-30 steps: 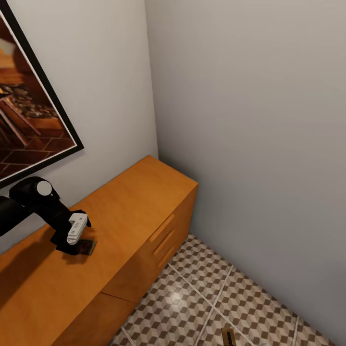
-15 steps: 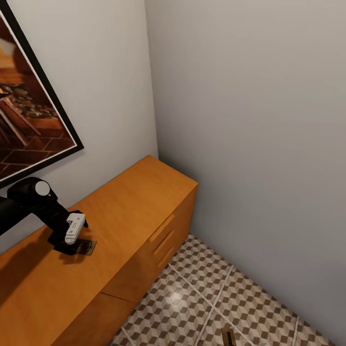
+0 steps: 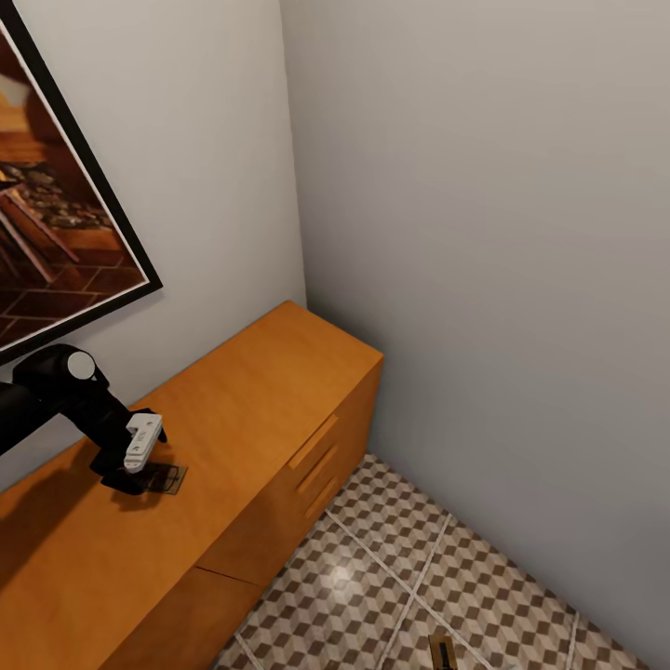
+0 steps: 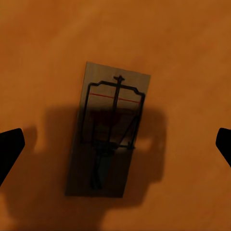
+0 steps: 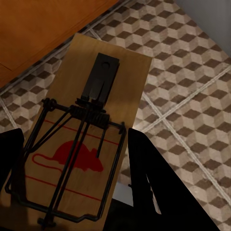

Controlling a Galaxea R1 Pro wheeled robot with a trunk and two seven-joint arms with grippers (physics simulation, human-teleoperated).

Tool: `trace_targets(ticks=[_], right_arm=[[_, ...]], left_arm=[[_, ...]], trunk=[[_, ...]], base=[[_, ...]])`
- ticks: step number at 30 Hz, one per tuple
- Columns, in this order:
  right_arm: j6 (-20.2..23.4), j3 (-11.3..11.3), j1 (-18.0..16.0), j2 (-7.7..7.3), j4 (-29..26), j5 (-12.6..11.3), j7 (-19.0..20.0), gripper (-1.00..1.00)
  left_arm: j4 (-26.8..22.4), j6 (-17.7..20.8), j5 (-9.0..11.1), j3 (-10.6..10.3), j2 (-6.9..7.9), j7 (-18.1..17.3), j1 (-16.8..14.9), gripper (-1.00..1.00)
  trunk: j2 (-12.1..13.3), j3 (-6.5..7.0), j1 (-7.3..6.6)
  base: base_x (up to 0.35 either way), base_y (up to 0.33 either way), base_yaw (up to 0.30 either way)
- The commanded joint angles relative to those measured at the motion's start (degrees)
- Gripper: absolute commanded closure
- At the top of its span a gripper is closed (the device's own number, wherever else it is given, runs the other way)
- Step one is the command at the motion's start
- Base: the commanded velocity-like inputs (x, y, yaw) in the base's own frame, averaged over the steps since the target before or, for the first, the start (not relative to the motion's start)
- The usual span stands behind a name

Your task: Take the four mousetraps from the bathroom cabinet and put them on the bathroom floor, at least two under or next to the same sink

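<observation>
Head view: the left gripper hangs nose-down over the top of the cabinet, directly above a mousetrap lying flat on the wood at about 8 o'clock in the frame. In the left wrist view that mousetrap sits centred between the two dark fingertips, which stand wide apart and clear of the board on both sides; the claw is fully spread and holds nothing. The alignment suggests it is placed to close across the board's narrow width. In the right wrist view, a second mousetrap with a red mouse mark is clamped between the right gripper's fingers, held over the tiled floor beside the cabinet edge; the claw is closed on it, presumably carried so both traps go down together. A small tan object shows over the floor at 5 o'clock in the head view; it is the end of the trap held in the right gripper. Judgement: the pick from the cabinet top is pending.
</observation>
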Motion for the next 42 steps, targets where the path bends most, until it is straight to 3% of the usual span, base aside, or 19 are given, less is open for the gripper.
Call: trace_targets(ticks=[1,16,42], right_arm=[[-0.1,0.4,0.0,-0.01,0.0,-0.7,0.3,1.00],[-0.2,0.4,0.0,-0.01,0.0,-0.7,0.6,1.00],[-0.2,0.4,0.0,0.00,0.0,-0.7,0.6,1.00]], left_arm=[[0.0,0.6,-0.2,-0.2,0.02,-0.2,-0.1,-1.00],[0.7,0.6,-0.3,-0.3,-0.12,-0.2,-0.1,-1.00],[0.7,0.6,-0.3,-0.3,-0.13,-0.2,-0.1,-1.00]], trunk=[[-0.1,-0.09,0.03],[-0.1,-0.20,0.03],[-0.1,-2.39,0.03]], base=[[0.000,0.000,0.000],[0.000,0.000,0.000],[0.000,0.000,0.000]])
